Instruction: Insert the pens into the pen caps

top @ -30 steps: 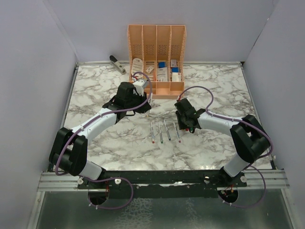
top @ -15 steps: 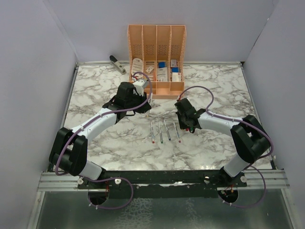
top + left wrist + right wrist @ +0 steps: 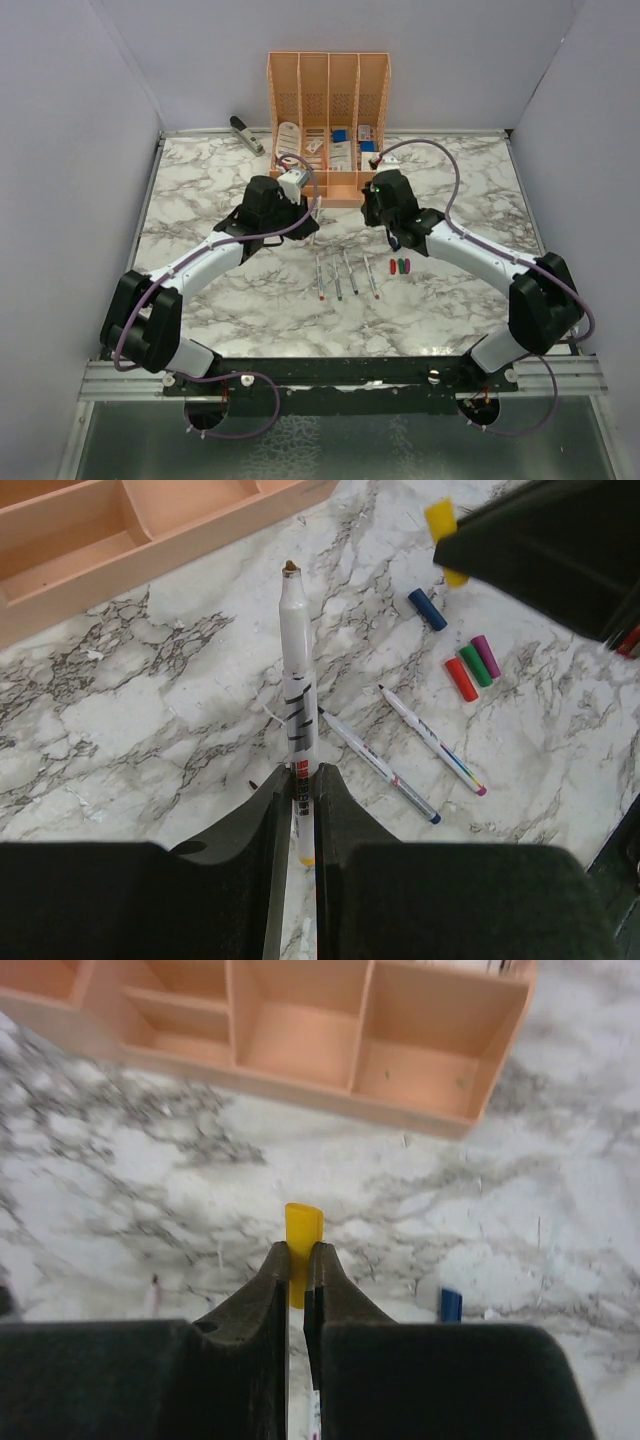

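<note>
My left gripper (image 3: 297, 780) is shut on a grey-white pen (image 3: 294, 670), whose brownish tip points toward the orange organizer. My right gripper (image 3: 297, 1258) is shut on the yellow cap (image 3: 303, 1228), held above the marble; that cap also shows in the left wrist view (image 3: 440, 522), right of the pen's tip. Blue (image 3: 427, 609), red (image 3: 461, 679), green (image 3: 476, 666) and magenta (image 3: 486, 656) caps lie on the table. Several more pens (image 3: 343, 274) lie side by side in the middle. In the top view the left gripper (image 3: 308, 218) and the right gripper (image 3: 371, 208) face each other.
The orange organizer (image 3: 328, 75) with white stationery stands at the back centre, close behind both grippers; its front tray shows in the right wrist view (image 3: 300, 1050). A grey stapler (image 3: 245, 133) lies at the back left. Grey walls enclose the marble table (image 3: 200, 190).
My right arm has moved up and back from beside the pens toward the organizer, carrying the yellow cap; the red, green and magenta caps are uncovered. The left arm has barely moved.
</note>
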`<state>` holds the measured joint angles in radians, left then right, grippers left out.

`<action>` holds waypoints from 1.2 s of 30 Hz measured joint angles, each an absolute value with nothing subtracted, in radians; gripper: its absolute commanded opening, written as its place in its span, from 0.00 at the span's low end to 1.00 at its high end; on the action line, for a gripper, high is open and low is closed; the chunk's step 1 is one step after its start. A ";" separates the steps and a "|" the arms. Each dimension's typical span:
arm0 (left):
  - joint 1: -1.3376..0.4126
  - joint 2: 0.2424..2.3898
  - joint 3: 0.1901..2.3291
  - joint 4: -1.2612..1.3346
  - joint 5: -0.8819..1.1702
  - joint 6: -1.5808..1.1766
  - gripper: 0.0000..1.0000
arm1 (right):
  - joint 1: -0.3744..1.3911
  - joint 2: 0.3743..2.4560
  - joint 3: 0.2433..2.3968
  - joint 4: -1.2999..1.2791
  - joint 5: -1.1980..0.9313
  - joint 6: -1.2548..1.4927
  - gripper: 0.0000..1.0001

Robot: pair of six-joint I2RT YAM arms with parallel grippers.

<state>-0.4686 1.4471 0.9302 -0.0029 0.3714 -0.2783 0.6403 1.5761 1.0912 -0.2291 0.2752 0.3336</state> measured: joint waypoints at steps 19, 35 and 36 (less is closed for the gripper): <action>-0.597 1.352 0.809 0.295 0.495 -0.373 0.00 | 0.627 1.340 0.760 0.683 0.067 0.361 0.01; -0.596 1.284 0.778 0.366 0.500 -0.403 0.00 | 0.627 1.248 0.692 0.875 -0.103 0.479 0.01; -0.596 1.284 0.778 0.366 0.503 -0.402 0.00 | 0.627 1.251 0.692 0.881 -0.114 0.482 0.01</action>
